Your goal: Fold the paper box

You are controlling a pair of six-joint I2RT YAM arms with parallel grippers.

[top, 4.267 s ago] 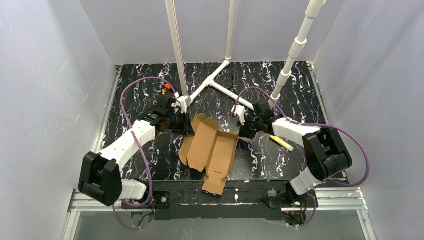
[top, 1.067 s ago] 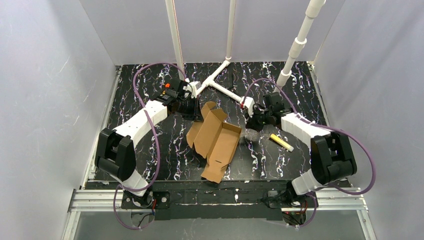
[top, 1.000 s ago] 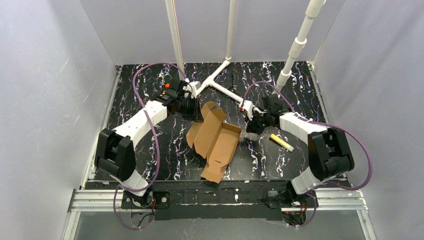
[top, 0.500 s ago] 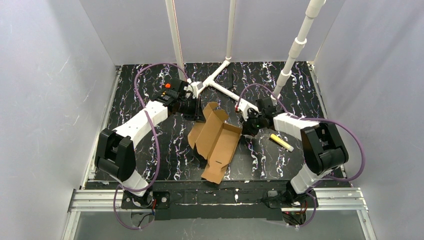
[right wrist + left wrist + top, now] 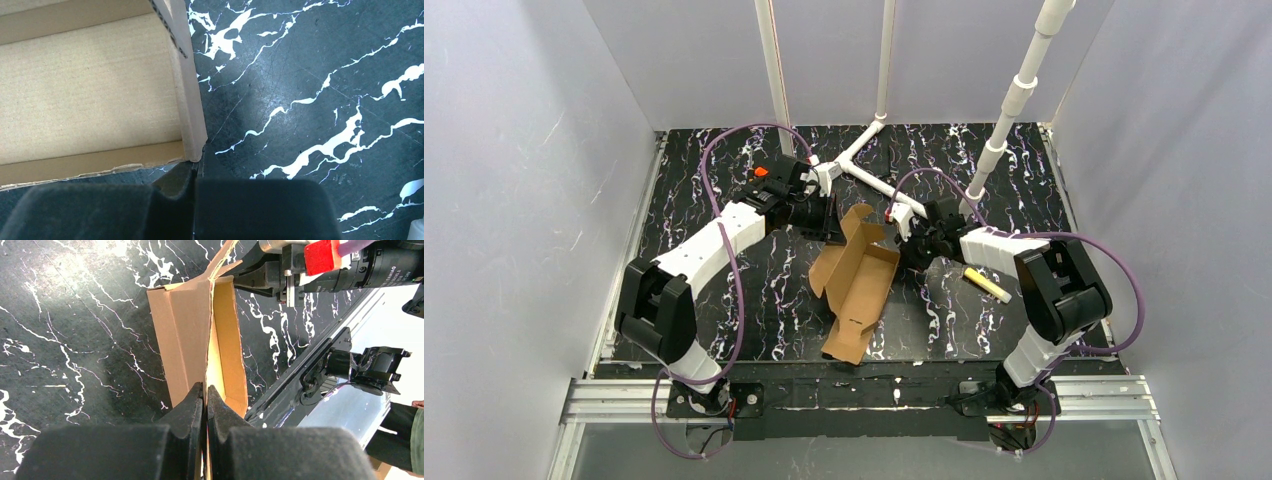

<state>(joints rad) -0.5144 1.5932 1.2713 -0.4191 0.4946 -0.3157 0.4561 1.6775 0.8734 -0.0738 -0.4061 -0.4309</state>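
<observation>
The paper box [image 5: 856, 290] is a brown cardboard sheet, partly folded, lying in the middle of the black marbled table. My left gripper [image 5: 836, 222] is at its far end, shut on a thin upright cardboard panel. In the left wrist view that panel's edge runs straight into the closed left gripper [image 5: 205, 389], and the paper box [image 5: 185, 340] stretches away beyond it. My right gripper [image 5: 909, 247] is shut at the box's right side. In the right wrist view the right gripper [image 5: 195, 169] touches the corner of a raised side wall of the paper box [image 5: 90, 100].
A yellow stick [image 5: 987, 284] lies on the table right of the right gripper. A white pipe frame [image 5: 864, 165] stands behind the box, with an angled white pipe [image 5: 1014, 100] at the back right. The table's front rail [image 5: 864, 395] is just below the box's near end.
My left gripper has carried its panel to the right, so the box looks narrower and more folded. The right gripper has swung left from open table up against the box's right edge.
</observation>
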